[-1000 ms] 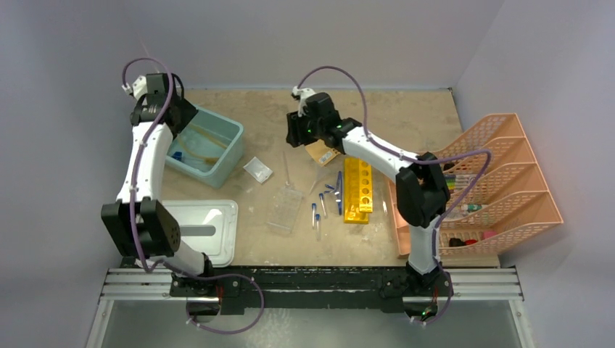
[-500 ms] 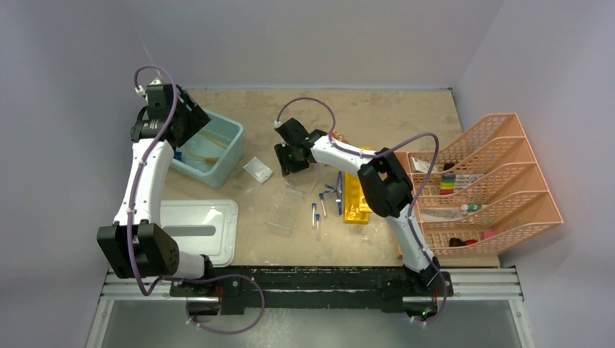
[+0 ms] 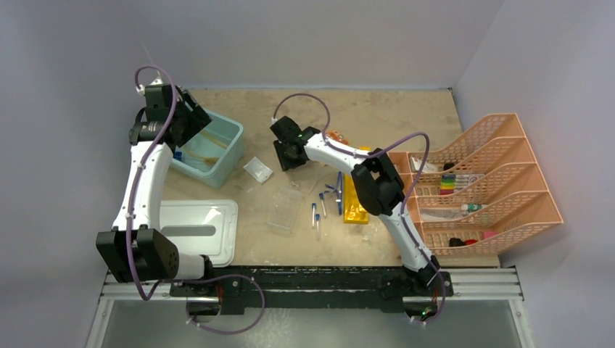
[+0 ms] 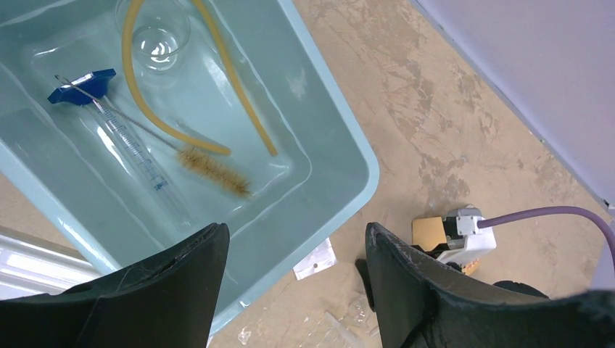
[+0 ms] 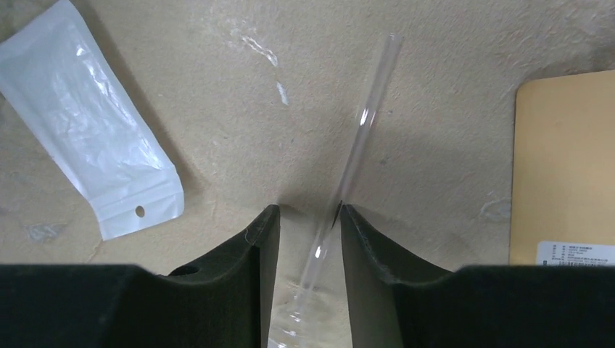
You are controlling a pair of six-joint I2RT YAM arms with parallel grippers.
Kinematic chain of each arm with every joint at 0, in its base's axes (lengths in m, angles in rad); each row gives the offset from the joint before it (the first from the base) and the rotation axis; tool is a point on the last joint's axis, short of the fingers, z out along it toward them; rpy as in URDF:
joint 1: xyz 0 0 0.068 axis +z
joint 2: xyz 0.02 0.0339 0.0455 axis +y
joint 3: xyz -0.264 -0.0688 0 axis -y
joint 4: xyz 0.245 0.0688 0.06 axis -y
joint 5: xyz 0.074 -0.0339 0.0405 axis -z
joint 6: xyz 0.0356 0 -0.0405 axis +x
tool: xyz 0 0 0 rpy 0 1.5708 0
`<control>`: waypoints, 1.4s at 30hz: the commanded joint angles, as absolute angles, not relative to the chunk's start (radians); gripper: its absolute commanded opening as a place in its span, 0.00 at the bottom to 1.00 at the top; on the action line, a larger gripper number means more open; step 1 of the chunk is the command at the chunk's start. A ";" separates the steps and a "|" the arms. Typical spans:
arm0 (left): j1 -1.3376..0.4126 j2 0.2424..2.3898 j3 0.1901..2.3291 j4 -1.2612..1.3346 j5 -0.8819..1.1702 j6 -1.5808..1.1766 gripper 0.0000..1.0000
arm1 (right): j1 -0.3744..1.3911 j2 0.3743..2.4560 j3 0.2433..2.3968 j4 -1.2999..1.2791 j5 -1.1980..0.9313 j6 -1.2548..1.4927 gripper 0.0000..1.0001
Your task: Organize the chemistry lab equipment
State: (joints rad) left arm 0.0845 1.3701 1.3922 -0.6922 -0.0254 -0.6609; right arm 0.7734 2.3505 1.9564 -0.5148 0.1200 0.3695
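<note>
A thin clear glass rod (image 5: pixel 362 123) lies on the table and runs down between my right gripper (image 5: pixel 308 210) fingers. It touches the right finger, and a gap remains on the left side. The gripper (image 3: pixel 290 156) is low over the table, right of the clear bag (image 3: pixel 257 170) (image 5: pixel 94 145). My left gripper (image 4: pixel 294 239) hangs open and empty above the teal bin (image 4: pixel 348 156). In the bin lie a thin brush (image 4: pixel 214 168), a clear dish (image 4: pixel 154 43), yellow tubing and a blue-topped tube. The clear rack (image 3: pixel 285 209), blue-capped tubes (image 3: pixel 319 206) and yellow racks (image 3: pixel 357 190) lie mid-table.
A white lid (image 3: pixel 207 228) lies at the near left. The salmon-pink organiser (image 3: pixel 493 188) stands along the right side. A tan card (image 5: pixel 566 167) sits just right of the rod.
My right arm came down onto the glass rod, and its jaws have narrowed around it. My left gripper shifted slightly over the bin.
</note>
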 commanded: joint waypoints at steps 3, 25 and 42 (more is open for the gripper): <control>0.082 1.354 1.404 -0.658 -0.005 -0.645 0.69 | 0.809 2.383 2.014 -0.617 0.202 0.364 0.37; 0.074 1.374 1.347 -0.564 0.268 -0.686 0.75 | 0.727 2.158 1.939 -0.389 0.035 0.252 0.05; -0.097 1.435 1.265 0.061 0.588 -1.000 0.72 | 0.525 1.957 1.800 0.047 -0.763 0.504 0.05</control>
State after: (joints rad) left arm -0.0525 1.4155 1.2655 -0.2066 0.5011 -0.8860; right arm 0.5140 1.9919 1.8339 -0.1150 -0.5255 0.4026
